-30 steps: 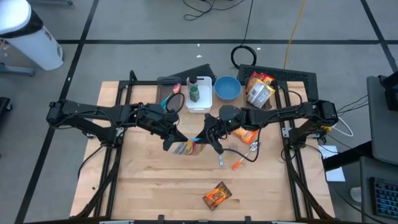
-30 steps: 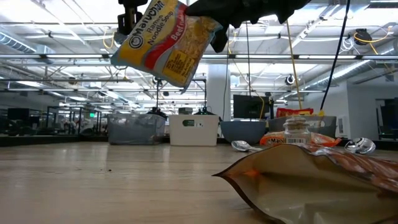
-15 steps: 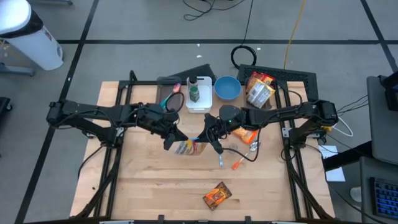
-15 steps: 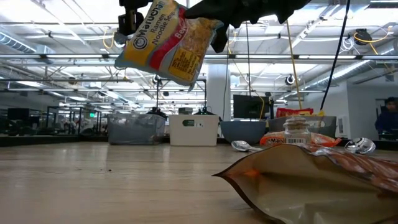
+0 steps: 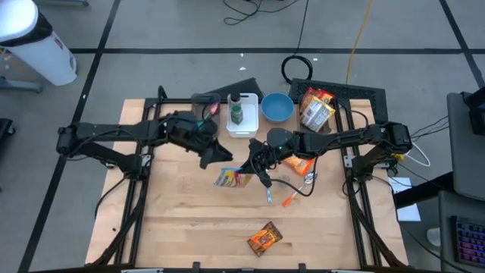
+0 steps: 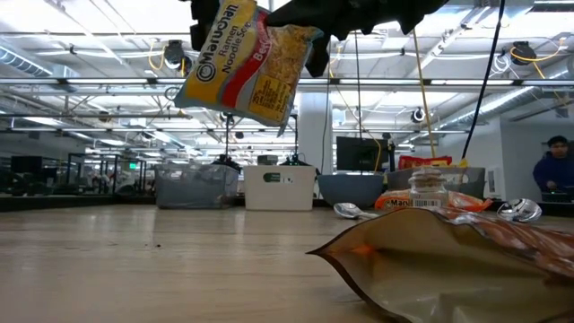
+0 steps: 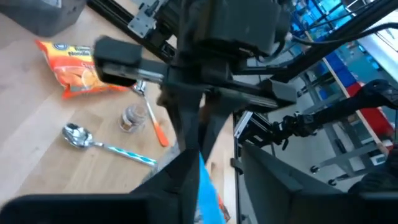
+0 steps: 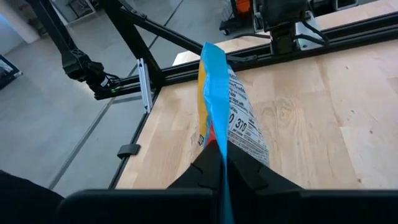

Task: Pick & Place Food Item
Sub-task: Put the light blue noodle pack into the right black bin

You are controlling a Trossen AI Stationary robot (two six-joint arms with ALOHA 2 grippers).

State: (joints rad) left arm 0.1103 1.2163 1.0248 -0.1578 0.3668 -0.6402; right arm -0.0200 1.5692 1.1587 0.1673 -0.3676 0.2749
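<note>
So the ramen packet hangs in the air over the middle of the wooden table, pinched by the right gripper, whose fingers are clamped on its edge. The right wrist view shows that best: the packet's blue edge runs straight up out of the closed fingers, with printed text on one side. From overhead the left gripper sits just beside the packet, apart from it, and I honestly can't tell if its fingers are apart or together. The low view is the only one where you can read the packet's front, tilted, up near the ceiling lights. It also catches a crumpled bag lying close to the camera. The left wrist view gives you a spoon, an orange snack bag and a small jar lying on the wood.
</note>
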